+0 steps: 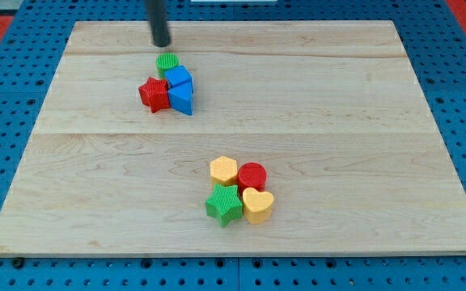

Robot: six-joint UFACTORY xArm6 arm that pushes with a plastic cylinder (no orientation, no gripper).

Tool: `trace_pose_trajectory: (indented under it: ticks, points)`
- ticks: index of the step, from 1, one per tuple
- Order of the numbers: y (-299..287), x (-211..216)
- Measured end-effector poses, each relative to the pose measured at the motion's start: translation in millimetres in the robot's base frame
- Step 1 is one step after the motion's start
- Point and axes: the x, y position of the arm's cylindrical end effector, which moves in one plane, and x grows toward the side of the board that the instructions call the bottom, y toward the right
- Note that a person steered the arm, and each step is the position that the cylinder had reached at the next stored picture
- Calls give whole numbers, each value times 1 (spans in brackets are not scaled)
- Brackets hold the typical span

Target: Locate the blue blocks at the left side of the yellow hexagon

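Nearest the view's bottom sits a tight cluster: green star point(224, 204), yellow heart point(257, 205), red cylinder point(252, 175) and the yellow hexagon point(223, 170) at its upper left. The board point(362, 121) to the hexagon's left lies bare, and that's the target spot. Further up, the blue cube point(179, 79) and blue triangular block point(182, 99) sit touching, with a red star point(154, 94) against their left and a green cylinder point(167, 63) just above. At the far end, my tip point(162, 44) hovers just beyond the green cylinder. There's no claw here, only a rod, so nothing is open or closed. Best approach, I'd judge: work around the green cylinder and push the blues down from above, peeling off the red star.
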Motion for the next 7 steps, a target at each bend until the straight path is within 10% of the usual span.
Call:
trace_pose_trajectory:
  ticks: [7]
  points:
    - [34,175]
